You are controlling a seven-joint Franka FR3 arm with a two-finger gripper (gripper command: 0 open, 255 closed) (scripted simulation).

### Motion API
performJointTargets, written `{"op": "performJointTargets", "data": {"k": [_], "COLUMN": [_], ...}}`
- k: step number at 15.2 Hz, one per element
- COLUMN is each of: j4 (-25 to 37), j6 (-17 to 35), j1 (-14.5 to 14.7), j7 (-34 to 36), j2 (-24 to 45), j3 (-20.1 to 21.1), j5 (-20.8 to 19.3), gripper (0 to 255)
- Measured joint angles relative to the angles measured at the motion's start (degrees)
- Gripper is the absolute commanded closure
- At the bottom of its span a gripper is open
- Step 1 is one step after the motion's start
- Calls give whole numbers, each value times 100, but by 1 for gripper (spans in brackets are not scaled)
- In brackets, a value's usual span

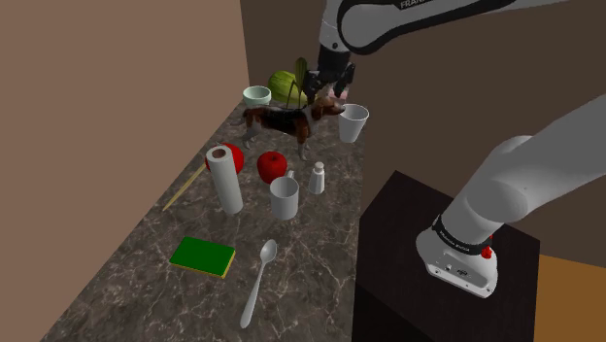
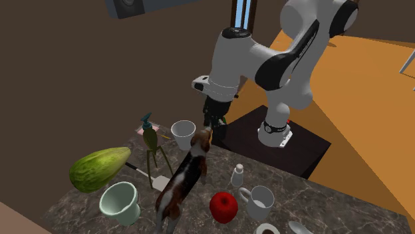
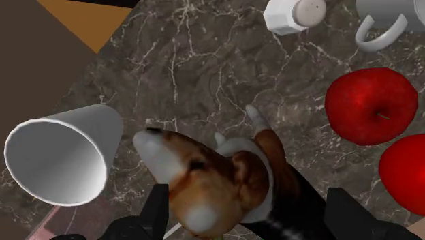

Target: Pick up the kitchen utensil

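Note:
The kitchen utensil is a grey spoon lying near the front of the dark marble counter, bowl end pointing away from the front edge. My gripper hangs far from it at the back of the counter, just above the head of a brown and white dog figurine. In the wrist view the black fingers stand apart on either side of the dog's head without touching it, so the gripper is open and holds nothing.
A white cup stands beside the gripper. Between gripper and spoon are a shaker, a mug, two red apples, a paper roll and a green sponge. Bowl and melon sit at the back wall.

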Motion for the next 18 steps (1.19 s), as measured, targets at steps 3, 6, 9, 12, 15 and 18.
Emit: {"op": "performJointTargets", "data": {"k": [3, 6, 9, 12, 15, 18], "j4": [269, 642, 1037, 1468, 1750, 1665], "j6": [427, 799, 1060, 1309, 1445, 1645], "j1": [-222, -431, -620, -762, -823, -834], "j7": [580, 1247, 1898, 2593, 3049, 3198], "j2": [446, 967, 1426, 1928, 2247, 2358], "j3": [92, 196, 233, 231, 190, 172], "j5": [-238, -564, -930, -1357, -1646, -1769], "gripper": [0, 0, 0, 0, 0, 0]}}
